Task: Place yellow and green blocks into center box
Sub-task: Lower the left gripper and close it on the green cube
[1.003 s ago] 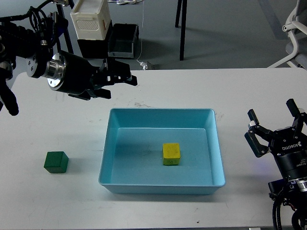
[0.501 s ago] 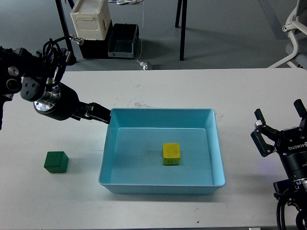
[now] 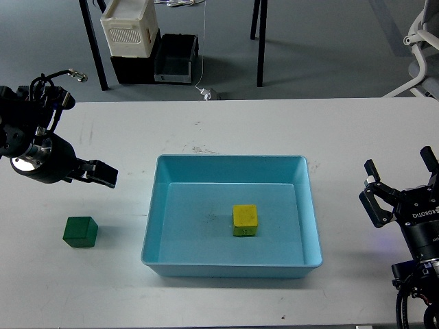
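Observation:
A yellow block (image 3: 245,220) lies inside the light blue box (image 3: 230,264) in the middle of the white table. A green block (image 3: 80,232) sits on the table left of the box. My left gripper (image 3: 103,175) is above and a little right of the green block, its dark fingers pointing right; I cannot tell whether they are open. My right gripper (image 3: 402,185) is at the table's right edge, open and empty, fingers pointing up.
The white table (image 3: 274,127) stretches around the box. Behind its far edge stand a white crate (image 3: 127,27) on black cases, table legs and a white chair (image 3: 425,34) at the far right.
My left arm has swung left and down, from above the box's far left corner to near the green block. My right gripper has drifted slightly right and down.

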You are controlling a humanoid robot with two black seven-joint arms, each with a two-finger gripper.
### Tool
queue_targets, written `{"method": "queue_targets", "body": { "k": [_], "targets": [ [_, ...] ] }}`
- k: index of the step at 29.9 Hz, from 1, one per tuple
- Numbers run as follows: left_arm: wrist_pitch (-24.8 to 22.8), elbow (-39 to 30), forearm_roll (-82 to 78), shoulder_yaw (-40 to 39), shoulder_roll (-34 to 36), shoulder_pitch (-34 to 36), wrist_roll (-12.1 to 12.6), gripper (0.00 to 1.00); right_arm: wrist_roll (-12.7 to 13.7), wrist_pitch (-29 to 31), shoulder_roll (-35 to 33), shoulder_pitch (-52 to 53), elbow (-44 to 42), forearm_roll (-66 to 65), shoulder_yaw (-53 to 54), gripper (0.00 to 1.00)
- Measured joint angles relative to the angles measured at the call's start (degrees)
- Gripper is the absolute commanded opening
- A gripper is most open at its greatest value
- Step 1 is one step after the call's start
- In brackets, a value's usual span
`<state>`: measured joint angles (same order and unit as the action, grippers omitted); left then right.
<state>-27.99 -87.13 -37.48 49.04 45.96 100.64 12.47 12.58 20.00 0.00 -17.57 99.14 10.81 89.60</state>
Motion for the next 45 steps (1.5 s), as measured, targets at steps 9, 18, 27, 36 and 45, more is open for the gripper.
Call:
{"method": "queue_targets", "body": {
  "k": [9, 18, 27, 36, 45],
  "targets": [
    [0.0, 2.3, -0.6, -0.8, 2.1, -8.5, 0.0, 1.0, 0.1, 0.0, 0.0, 0.0, 0.0, 0.0, 0.0, 1.0],
    [0.0, 3.1, -2.4, -1.3, 2.8, -10.5, 0.0, 1.0, 0.1, 0.0, 0.0, -0.1, 0.0, 0.0, 0.0, 1.0],
    [0.0, 7.0, -2.8, -6.1, 1.6, -17.2, 0.0, 1.0, 0.1, 0.0, 0.0, -0.1, 0.0, 0.0, 0.1, 1.0],
    [0.0, 7.7, -4.3, -6.8, 1.4, -19.2, 0.0, 0.98, 0.1, 0.0, 0.0, -0.1, 0.0, 0.0, 0.1, 1.0],
    [0.0, 6.9, -5.6, -6.8, 1.2, -19.2, 3.4, 0.09, 0.1, 0.0, 0.0, -0.1, 0.0, -0.1, 0.1, 1.0]
  ]
}}
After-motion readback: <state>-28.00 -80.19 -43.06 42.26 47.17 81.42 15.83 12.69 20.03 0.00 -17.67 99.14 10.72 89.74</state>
